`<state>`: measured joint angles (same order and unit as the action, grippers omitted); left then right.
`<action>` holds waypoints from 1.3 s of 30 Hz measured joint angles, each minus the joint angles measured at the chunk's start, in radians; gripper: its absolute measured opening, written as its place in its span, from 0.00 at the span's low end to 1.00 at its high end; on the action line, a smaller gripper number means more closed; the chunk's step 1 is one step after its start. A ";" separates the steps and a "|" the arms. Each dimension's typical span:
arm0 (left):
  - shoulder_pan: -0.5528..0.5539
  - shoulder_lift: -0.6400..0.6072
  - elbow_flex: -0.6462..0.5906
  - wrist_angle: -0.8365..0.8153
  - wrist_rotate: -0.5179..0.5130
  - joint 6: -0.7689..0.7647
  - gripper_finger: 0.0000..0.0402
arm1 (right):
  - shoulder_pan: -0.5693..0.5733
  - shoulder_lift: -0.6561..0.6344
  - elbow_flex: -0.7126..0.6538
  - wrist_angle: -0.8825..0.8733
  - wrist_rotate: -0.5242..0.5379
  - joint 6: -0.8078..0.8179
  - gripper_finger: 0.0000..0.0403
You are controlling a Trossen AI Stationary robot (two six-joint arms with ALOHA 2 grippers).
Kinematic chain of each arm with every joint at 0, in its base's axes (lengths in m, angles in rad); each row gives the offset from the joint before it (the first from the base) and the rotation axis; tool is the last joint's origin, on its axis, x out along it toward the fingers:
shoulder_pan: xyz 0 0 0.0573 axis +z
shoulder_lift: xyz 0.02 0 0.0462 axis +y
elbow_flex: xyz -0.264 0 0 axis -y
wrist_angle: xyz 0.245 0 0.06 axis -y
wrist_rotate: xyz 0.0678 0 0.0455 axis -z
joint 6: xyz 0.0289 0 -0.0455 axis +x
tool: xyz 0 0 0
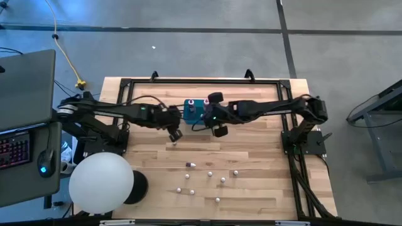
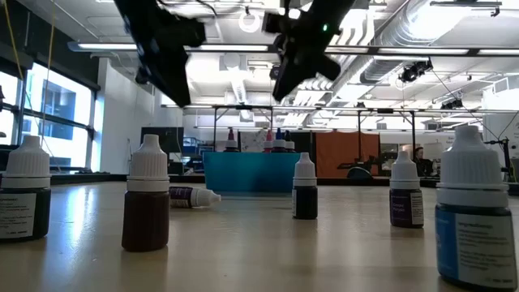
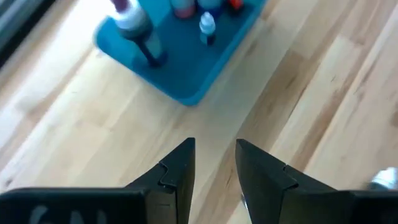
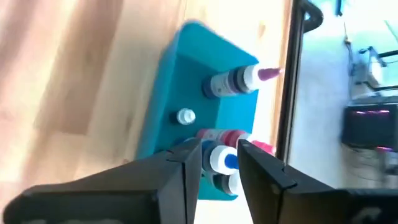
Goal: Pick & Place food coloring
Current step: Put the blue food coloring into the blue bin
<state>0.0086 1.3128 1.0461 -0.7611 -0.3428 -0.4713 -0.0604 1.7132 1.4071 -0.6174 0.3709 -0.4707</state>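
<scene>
The teal box (image 1: 195, 108) stands at the table's far middle with several food coloring bottles upright in it (image 4: 233, 81). More white-capped bottles stand loose on the near half of the table (image 1: 222, 180), and one lies on its side (image 2: 193, 196). My right gripper (image 4: 221, 149) hangs above the box with a narrow gap. A blue-tipped bottle (image 4: 219, 159) in the box shows through that gap. My left gripper (image 3: 216, 146) hovers over bare wood just near-left of the box (image 3: 180, 62), also slightly open and empty.
A white globe lamp (image 1: 100, 182) sits at the near left corner. A laptop and keyboard (image 1: 19, 150) lie beyond the table's left edge. A black frame (image 1: 201, 81) runs along the far edge. Bare wood lies between the box and the loose bottles.
</scene>
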 joint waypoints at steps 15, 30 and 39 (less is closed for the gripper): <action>-0.113 -0.241 -0.253 0.216 -0.051 -0.031 0.28 | 0.010 -0.052 -0.143 0.074 -0.271 0.153 0.18; -0.088 -0.211 -0.439 0.543 0.125 -0.031 0.28 | 0.011 -0.052 -0.212 0.177 -0.270 0.204 0.18; -0.087 -0.196 -0.439 0.550 0.137 0.051 0.28 | 0.011 -0.052 -0.212 0.174 -0.270 0.202 0.18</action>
<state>-0.0788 1.1172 0.6075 -0.2108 -0.2063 -0.4205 -0.0498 1.6608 1.1950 -0.4435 0.1009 -0.2687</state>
